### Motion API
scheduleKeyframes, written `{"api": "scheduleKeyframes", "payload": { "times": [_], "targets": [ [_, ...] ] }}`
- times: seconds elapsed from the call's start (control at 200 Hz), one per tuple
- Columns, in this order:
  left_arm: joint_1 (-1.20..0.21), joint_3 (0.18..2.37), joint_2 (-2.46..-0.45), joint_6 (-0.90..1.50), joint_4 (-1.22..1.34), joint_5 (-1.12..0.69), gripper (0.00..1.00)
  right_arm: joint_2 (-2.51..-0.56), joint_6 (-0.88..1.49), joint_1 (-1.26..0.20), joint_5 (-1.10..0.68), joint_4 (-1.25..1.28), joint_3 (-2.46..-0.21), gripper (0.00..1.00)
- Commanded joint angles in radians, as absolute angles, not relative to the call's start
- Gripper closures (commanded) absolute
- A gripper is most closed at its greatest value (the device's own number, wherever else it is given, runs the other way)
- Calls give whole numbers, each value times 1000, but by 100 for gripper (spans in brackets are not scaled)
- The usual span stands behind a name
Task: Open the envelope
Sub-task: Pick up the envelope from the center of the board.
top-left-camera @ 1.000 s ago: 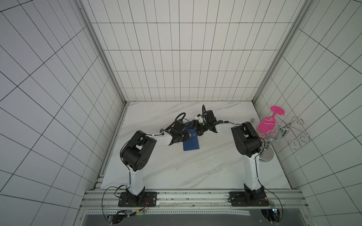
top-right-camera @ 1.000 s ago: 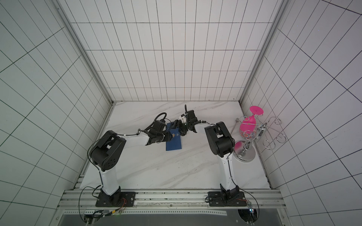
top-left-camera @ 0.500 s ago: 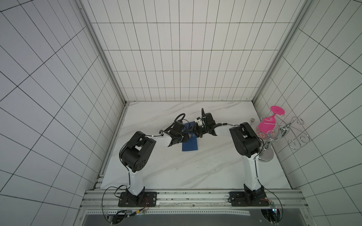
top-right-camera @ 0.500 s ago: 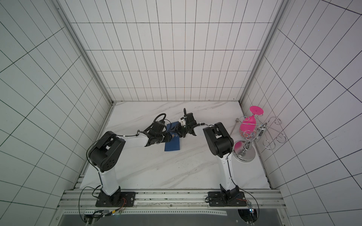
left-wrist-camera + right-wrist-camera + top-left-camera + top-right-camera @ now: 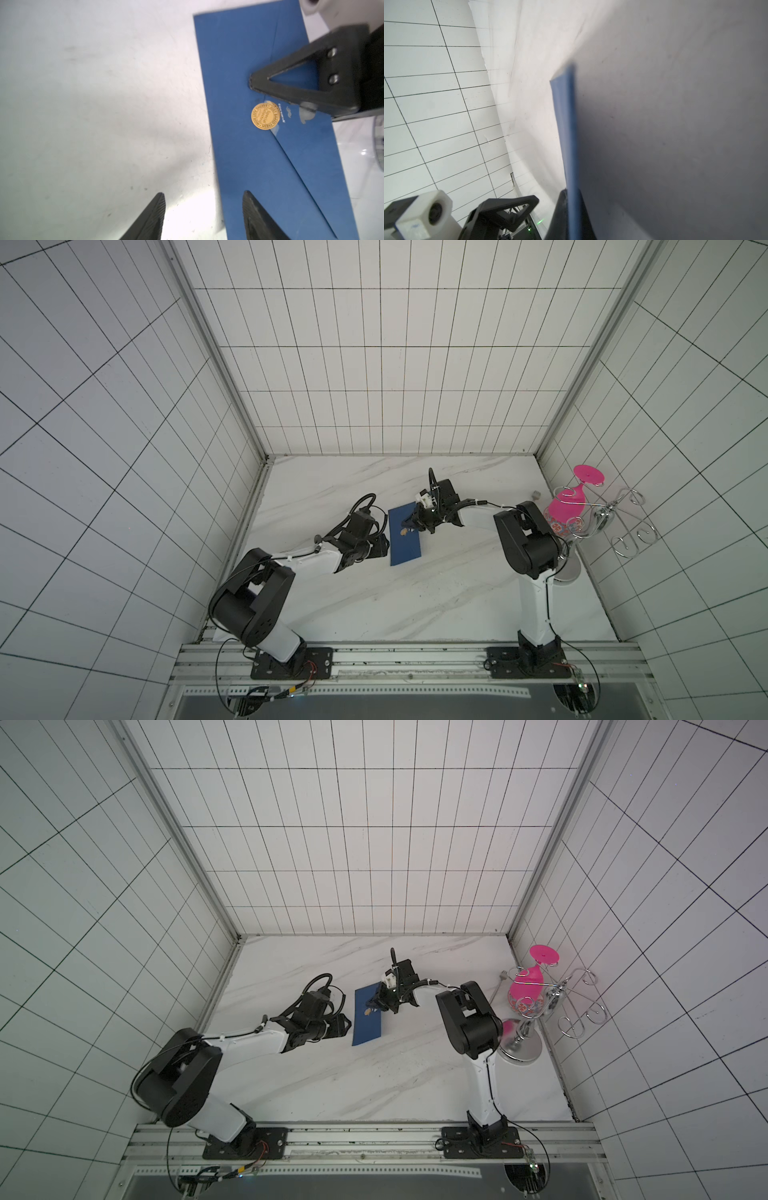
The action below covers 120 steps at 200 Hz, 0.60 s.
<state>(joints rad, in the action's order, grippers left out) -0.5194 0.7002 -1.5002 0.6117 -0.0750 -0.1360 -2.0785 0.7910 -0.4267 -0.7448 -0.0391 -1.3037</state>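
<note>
Blue envelope (image 5: 405,546): one, pinched by one gripper of two

Nearest the rail, two arm bases are sitting at the front edge of the bench (image 5: 415,605). A wide band of bare white marble is lying open between them and the envelope. The single envelope is being held tilted mid-bench, flap side up, with its one gold seal (image 5: 265,117) showing near the flap's tip. The left gripper (image 5: 202,195) is standing partly open at the envelope's long edge on the robot's left. One of its fingertips is hanging over blue paper and the other over bare marble, and it is gripping nothing. The right gripper (image 5: 572,190) is clamping fully shut on a thin blue paper edge of the envelope, just beyond the seal. Farther back, bare marble is stretching to the rear wall. At the bench's right edge, one chrome wire rack (image 5: 623,526) is carrying one pink glass (image 5: 567,506), well apart from the envelope.
</note>
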Motion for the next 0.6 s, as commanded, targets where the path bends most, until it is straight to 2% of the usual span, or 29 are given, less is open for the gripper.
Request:
{"api": "scheduleKeyframes", "payload": {
  "times": [0.0,0.085,0.16,0.385,0.48,0.595],
  "targets": [
    [-384,592,-1404,719,75,-249,38,-1934,617,-402,-722,-212,-1281,100],
    [-255,484,-1399,837,309,-472,37,-1834,552,-403,-783,-224,-1214,100],
    [-200,425,-1446,947,551,-633,35,-1766,546,-406,-858,-164,-1131,100],
    [-213,391,-1564,1073,945,-815,27,-1705,526,-413,-986,-70,-1010,100],
    [-237,396,-1560,1068,965,-833,22,-1726,534,-413,-1014,-55,-1016,100],
    [-314,442,-1576,1004,907,-857,21,-1741,644,-413,-1060,106,-994,100]
  ]
}}
